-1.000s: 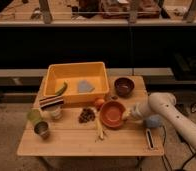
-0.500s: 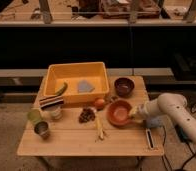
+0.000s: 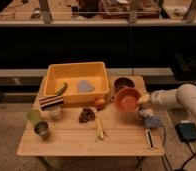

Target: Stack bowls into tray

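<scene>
Ok so I've got the gripper (image 3: 142, 99) just off the right end of the tray (image 3: 76, 65), jaws pinched right down on the right rim of the orange-red bowl (image 3: 127, 99). The bowl looks to be up off the table (image 3: 66, 142) and tipped so its opening faces the camera a bit. The dark brown bowl (image 3: 123, 83) sits just behind it, right beside the tray's right wall, not picked up yet.

How I'd do the carry: lift enough that the bowl's low edge clears the dark brown bowl's rim, then move across over that bowl. A rim pinch like this probably lets the bowl swing, so go slow and level it before letting go.

Inside the tray there's a green thing (image 3: 61, 89) near the left front corner and a grey-blue pad (image 3: 85, 86) around the middle. I'd aim for the dark brown bowl so the orange-red one can nest in it. There's also an orange fruit (image 3: 100, 103) just off the tray's front right corner, so stay above that.
</scene>
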